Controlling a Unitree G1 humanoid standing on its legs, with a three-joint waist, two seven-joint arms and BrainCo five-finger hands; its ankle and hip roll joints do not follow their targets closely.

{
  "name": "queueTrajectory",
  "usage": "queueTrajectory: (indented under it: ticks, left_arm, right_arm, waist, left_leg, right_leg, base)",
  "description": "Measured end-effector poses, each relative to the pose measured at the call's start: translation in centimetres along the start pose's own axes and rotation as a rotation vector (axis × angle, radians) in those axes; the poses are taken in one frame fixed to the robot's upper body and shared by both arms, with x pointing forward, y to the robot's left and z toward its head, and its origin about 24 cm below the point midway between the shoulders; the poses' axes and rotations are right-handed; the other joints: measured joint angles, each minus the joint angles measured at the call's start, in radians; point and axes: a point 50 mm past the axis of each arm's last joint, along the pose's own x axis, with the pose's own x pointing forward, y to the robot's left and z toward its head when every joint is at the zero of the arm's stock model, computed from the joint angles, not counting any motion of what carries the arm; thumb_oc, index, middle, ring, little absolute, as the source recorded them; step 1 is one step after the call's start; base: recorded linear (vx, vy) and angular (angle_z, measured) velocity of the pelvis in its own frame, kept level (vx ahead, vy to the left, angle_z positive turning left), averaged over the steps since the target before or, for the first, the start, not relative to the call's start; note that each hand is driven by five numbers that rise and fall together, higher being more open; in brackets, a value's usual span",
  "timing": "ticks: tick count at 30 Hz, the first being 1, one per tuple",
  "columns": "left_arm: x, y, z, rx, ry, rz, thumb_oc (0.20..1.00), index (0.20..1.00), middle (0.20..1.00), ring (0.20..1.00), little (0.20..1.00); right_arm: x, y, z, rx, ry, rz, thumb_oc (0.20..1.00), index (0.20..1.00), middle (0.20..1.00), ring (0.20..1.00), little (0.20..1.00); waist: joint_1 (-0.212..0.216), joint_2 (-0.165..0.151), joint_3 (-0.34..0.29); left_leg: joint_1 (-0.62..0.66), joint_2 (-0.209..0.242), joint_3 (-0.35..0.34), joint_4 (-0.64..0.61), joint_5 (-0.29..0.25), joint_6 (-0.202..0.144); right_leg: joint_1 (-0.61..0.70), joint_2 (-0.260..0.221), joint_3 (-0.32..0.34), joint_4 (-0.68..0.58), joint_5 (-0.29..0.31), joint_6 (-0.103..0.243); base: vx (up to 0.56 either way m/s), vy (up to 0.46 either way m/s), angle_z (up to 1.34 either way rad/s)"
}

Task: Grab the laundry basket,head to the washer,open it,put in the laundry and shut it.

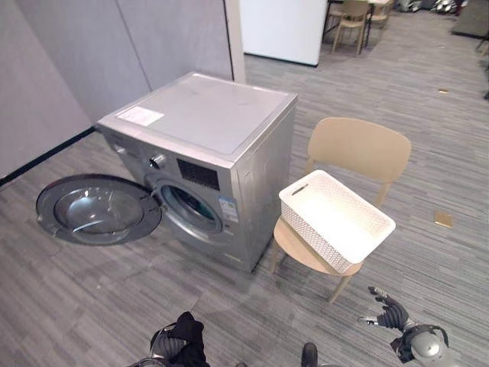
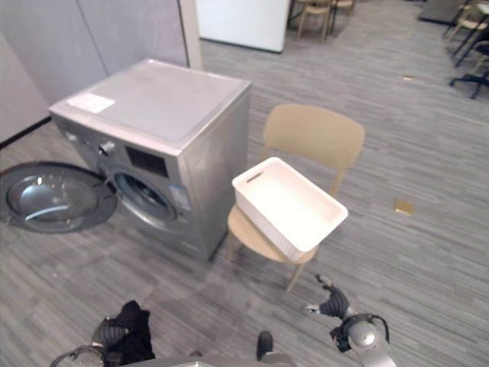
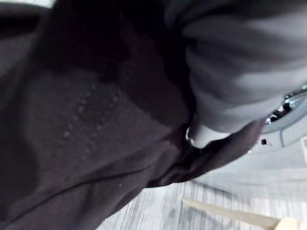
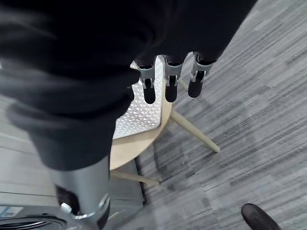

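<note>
The silver washer (image 1: 206, 115) stands at the left with its round door (image 1: 98, 208) swung wide open and its drum opening (image 1: 191, 208) facing me. Right of it, a white laundry basket (image 1: 306, 222) sits on a tan wooden chair (image 1: 359, 145); nothing shows inside it. Low in front, my left hand (image 1: 166, 344) is curled on a black garment (image 1: 188, 329), which also covers most of the left wrist view (image 3: 96, 134). My right hand (image 1: 391, 313) hangs at the lower right with relaxed, straight fingers (image 4: 150, 91) and holds nothing, a short way in front of the chair.
Grey partition walls stand behind the washer. The open door juts out over the floor on the washer's left. A small tan floor plate (image 1: 443, 219) lies right of the chair. More chairs (image 1: 353, 15) and a white cabinet (image 1: 283, 27) are far back.
</note>
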Motion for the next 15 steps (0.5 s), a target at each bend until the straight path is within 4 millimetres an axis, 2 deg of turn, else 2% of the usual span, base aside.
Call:
queueTrajectory:
  ticks: [1, 2, 4, 6, 7, 8, 9, 10, 11, 14, 15]
  left_arm:
    - [0.9, -0.4, 1.9, -0.018, -0.052, 0.011, 0.200, 0.200, 0.200, 0.200, 0.200]
    - [1.0, -0.7, 2.4, -0.025, -0.065, 0.016, 0.200, 0.200, 0.200, 0.200, 0.200]
    - [1.6, -1.0, 4.0, -0.031, -0.108, 0.023, 0.200, 0.200, 0.200, 0.200, 0.200]
    - [1.7, -0.8, 4.3, -0.036, -0.116, 0.041, 0.200, 0.200, 0.200, 0.200, 0.200]
    - [1.7, -0.8, 4.3, -0.041, -0.115, 0.049, 0.200, 0.200, 0.200, 0.200, 0.200]
    - [1.8, -0.5, 5.4, -0.067, -0.150, 0.067, 0.200, 0.200, 0.200, 0.200, 0.200]
    - [1.7, -0.4, 5.8, -0.071, -0.170, 0.074, 0.200, 0.200, 0.200, 0.200, 0.200]
    - [1.5, -0.5, 5.5, -0.072, -0.170, 0.071, 0.200, 0.200, 0.200, 0.200, 0.200]
    - [1.4, -0.3, 5.3, -0.068, -0.163, 0.075, 0.200, 0.200, 0.200, 0.200, 0.200]
    - [1.3, 0.4, 5.2, -0.047, -0.165, 0.089, 0.200, 0.200, 0.200, 0.200, 0.200]
    - [1.4, 0.8, 5.6, -0.038, -0.176, 0.097, 0.200, 0.200, 0.200, 0.200, 0.200]
  right_arm:
    - [0.3, -0.1, 0.1, 0.005, 0.002, -0.022, 1.000, 1.000, 1.000, 1.000, 1.000]
    - [0.4, 0.0, 0.1, 0.011, 0.006, -0.035, 1.000, 1.000, 1.000, 1.000, 1.000]
    - [0.5, 0.3, -0.1, 0.018, 0.023, -0.041, 1.000, 1.000, 1.000, 1.000, 1.000]
    - [0.8, 0.1, 0.4, 0.020, 0.013, -0.057, 1.000, 1.000, 1.000, 1.000, 1.000]
    - [1.0, 0.3, 0.6, 0.033, 0.007, -0.069, 1.000, 1.000, 1.000, 1.000, 1.000]
    - [1.0, 1.2, 0.7, 0.049, 0.007, -0.057, 1.000, 1.000, 1.000, 1.000, 1.000]
    - [1.1, 1.4, 1.0, 0.053, -0.001, -0.052, 1.000, 1.000, 1.000, 1.000, 1.000]
    - [1.2, 1.4, 1.2, 0.053, -0.006, -0.054, 1.000, 1.000, 1.000, 1.000, 1.000]
    - [1.6, 1.4, 1.7, 0.061, -0.013, -0.061, 1.000, 1.000, 1.000, 1.000, 1.000]
    - [1.8, 2.1, 2.4, 0.078, -0.037, -0.052, 1.000, 1.000, 1.000, 1.000, 1.000]
    - [1.9, 2.2, 2.7, 0.084, -0.043, -0.052, 1.000, 1.000, 1.000, 1.000, 1.000]
  waist:
    - [0.006, -0.004, 0.037]
    - [0.021, -0.015, 0.055]
    - [0.006, -0.021, 0.066]
    - [0.021, -0.030, 0.077]
    - [0.019, -0.035, 0.085]
    - [0.003, -0.073, 0.079]
    - [0.001, -0.084, 0.086]
    - [0.001, -0.073, 0.083]
    - [0.004, -0.079, 0.081]
    - [0.018, -0.107, 0.071]
    - [0.019, -0.117, 0.071]
  left_leg:
    - [-0.040, 0.002, -0.037, 0.036, 0.003, -0.010]
    - [-0.064, 0.009, -0.025, 0.047, -0.011, -0.012]
    - [-0.088, 0.042, 0.092, 0.080, -0.030, -0.007]
    - [-0.101, 0.063, 0.203, 0.073, -0.037, -0.001]
    - [-0.106, 0.080, 0.255, 0.080, -0.046, 0.004]
    - [-0.115, 0.090, 0.378, 0.098, -0.069, -0.001]
    - [-0.122, 0.088, 0.382, 0.117, -0.057, -0.008]
    - [-0.112, 0.091, 0.369, 0.103, -0.050, -0.017]
    - [-0.116, 0.073, 0.353, 0.089, -0.010, -0.015]
    - [-0.098, 0.016, 0.350, 0.060, 0.008, 0.020]
    - [-0.104, -0.005, 0.327, 0.057, -0.007, 0.040]
  right_leg:
    - [0.001, -0.006, -0.049, 0.000, -0.002, -0.003]
    - [0.002, -0.014, -0.086, 0.000, 0.001, -0.005]
    - [0.002, -0.034, -0.154, -0.004, -0.011, -0.027]
    - [0.006, -0.048, -0.186, 0.000, -0.009, -0.023]
    - [0.017, -0.056, -0.212, 0.002, -0.012, -0.006]
    - [0.014, -0.104, -0.289, -0.005, -0.021, 0.002]
    - [0.014, -0.115, -0.301, -0.004, -0.021, 0.006]
    - [0.014, -0.109, -0.299, 0.003, -0.018, 0.012]
    - [0.020, -0.123, -0.295, 0.006, -0.018, 0.028]
    - [0.017, -0.172, -0.275, 0.038, -0.018, 0.052]
    - [0.019, -0.191, -0.264, 0.068, -0.021, 0.069]
  base:
    - [-0.05, 0.020, 0.88]
    - [0.01, 0.038, 1.03]
    - [0.06, 0.046, 1.02]
    - [0.02, 0.114, 0.72]
    - [0.08, 0.133, 1.26]
    - [0.12, 0.166, 1.38]
    - [0.15, 0.200, 1.17]
    - [0.19, 0.276, 0.52]
    - [0.14, 0.206, 0.26]
    - [0.14, 0.144, 0.21]
    - [0.15, 0.103, 0.53]
